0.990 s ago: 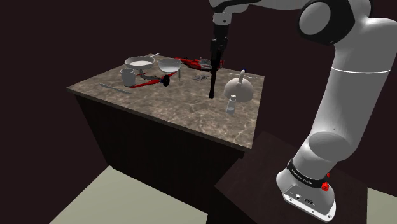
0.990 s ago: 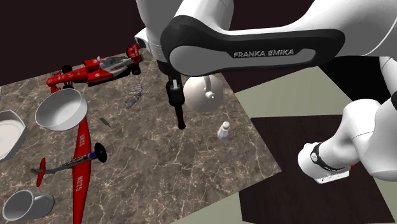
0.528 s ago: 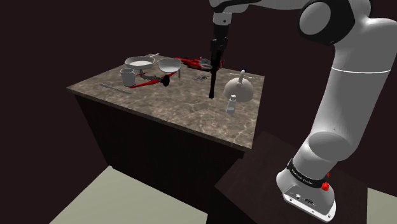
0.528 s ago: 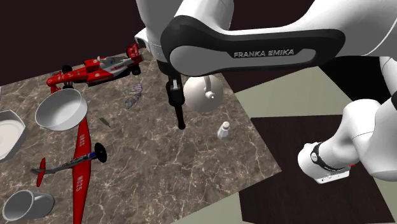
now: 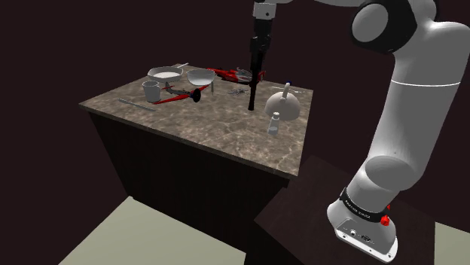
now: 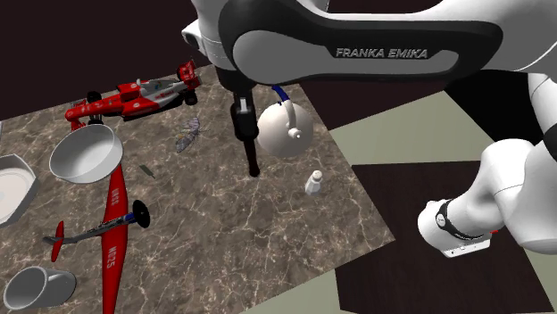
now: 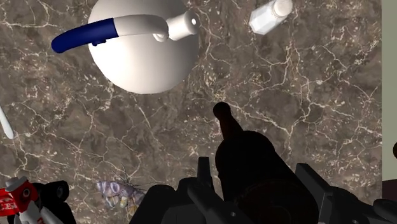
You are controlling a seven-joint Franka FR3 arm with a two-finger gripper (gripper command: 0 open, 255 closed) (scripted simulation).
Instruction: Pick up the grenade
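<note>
While jaws clasp grenade [image 5: 251, 96]: brown marbled counter [image 5: 203, 124], pale floor [image 5: 151, 233], dark walls.

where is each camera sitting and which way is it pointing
Shoulder view: beside and slightly behind the stand, looking down over the table; the arm rises from the lower right.
Second exterior view: high up, looking steeply down on the table; the arm's upper link crosses the top and its foot shows at the right.
Wrist view: on the hand, looking down along the gripper and grenade at the tabletop.
Shared: all three show the teapot and bottle.
</note>
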